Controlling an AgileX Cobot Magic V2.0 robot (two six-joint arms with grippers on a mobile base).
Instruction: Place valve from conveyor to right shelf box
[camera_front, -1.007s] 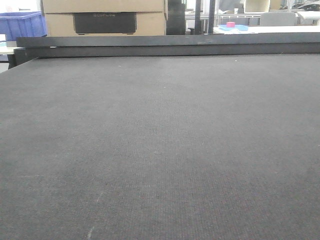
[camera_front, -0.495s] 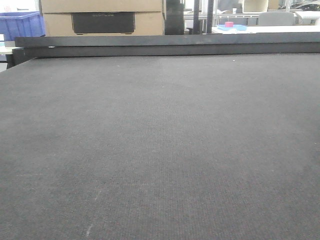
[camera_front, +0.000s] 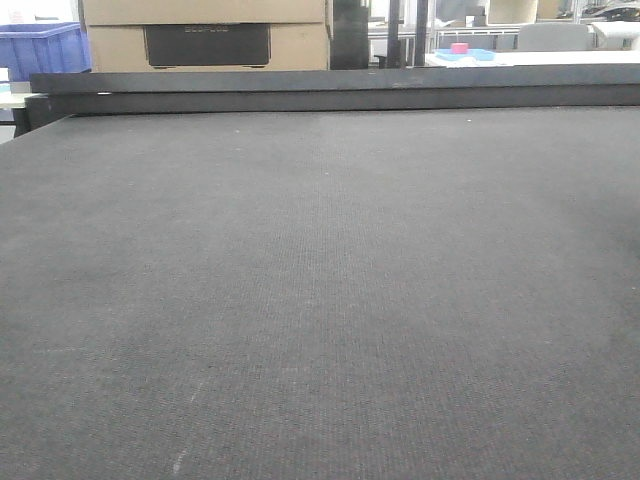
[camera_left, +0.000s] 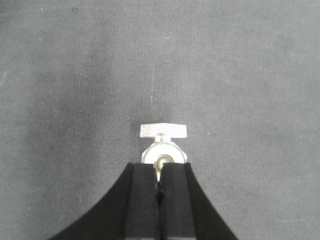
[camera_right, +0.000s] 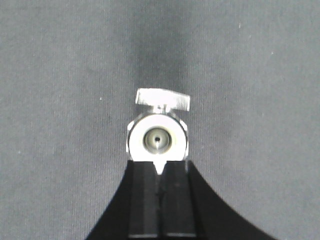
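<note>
The conveyor (camera_front: 320, 280) fills the front view as a dark grey woven belt, with a black rail (camera_front: 330, 90) along its far edge. No arm shows there. In the left wrist view my left gripper (camera_left: 160, 167) is shut on a small silver valve (camera_left: 162, 155), seen end-on with its flat handle (camera_left: 162, 130) on top, above the belt (camera_left: 75, 75). In the right wrist view my right gripper (camera_right: 159, 167) is shut on another silver valve (camera_right: 157, 140), with its handle (camera_right: 163, 99) up, over the belt (camera_right: 60, 100). The right shelf box is out of view.
Behind the rail stand a blue bin (camera_front: 40, 50) at the far left and a cardboard box (camera_front: 200, 15) with a black panel. A pink object on a blue plate (camera_front: 459, 48) lies on a white table at the back right.
The background in the front view has shifted slightly to the left since a second ago. Nothing on the belt has changed.
</note>
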